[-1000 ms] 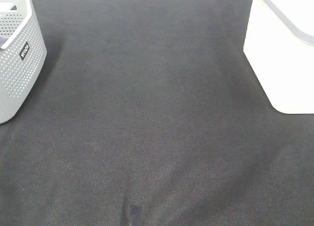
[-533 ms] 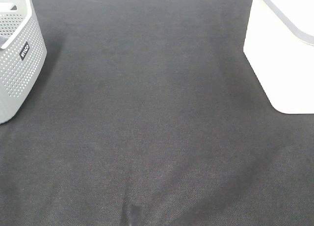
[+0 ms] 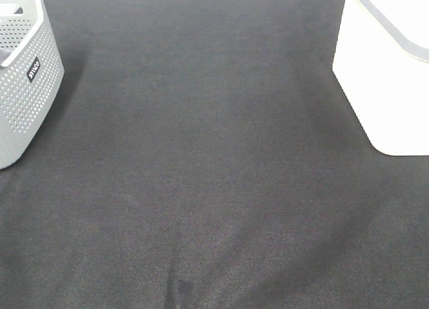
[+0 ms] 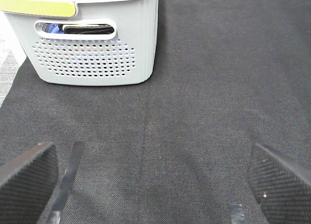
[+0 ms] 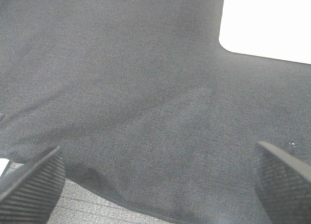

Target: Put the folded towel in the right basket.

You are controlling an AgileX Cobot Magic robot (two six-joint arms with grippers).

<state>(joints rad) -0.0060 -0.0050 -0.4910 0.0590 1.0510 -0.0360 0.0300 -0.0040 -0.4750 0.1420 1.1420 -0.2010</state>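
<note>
The folded purple towel shows in none of the views. The right basket (image 3: 389,68), cream-white with smooth sides and a grey rim, stands at the back right of the black cloth; its side also shows in the right wrist view (image 5: 267,20). Neither gripper shows in the exterior high view. In the left wrist view my left gripper (image 4: 154,185) is open and empty above the black cloth, facing the grey perforated basket (image 4: 97,54). In the right wrist view my right gripper (image 5: 155,187) is open and empty above the cloth, apart from the cream-white basket.
The grey perforated basket (image 3: 23,74) with a black label stands at the back left. Through its handle slot some dark and blue fabric (image 4: 73,28) shows. The black cloth (image 3: 201,155) covers the table, with a wrinkle and a front edge in the right wrist view (image 5: 97,199).
</note>
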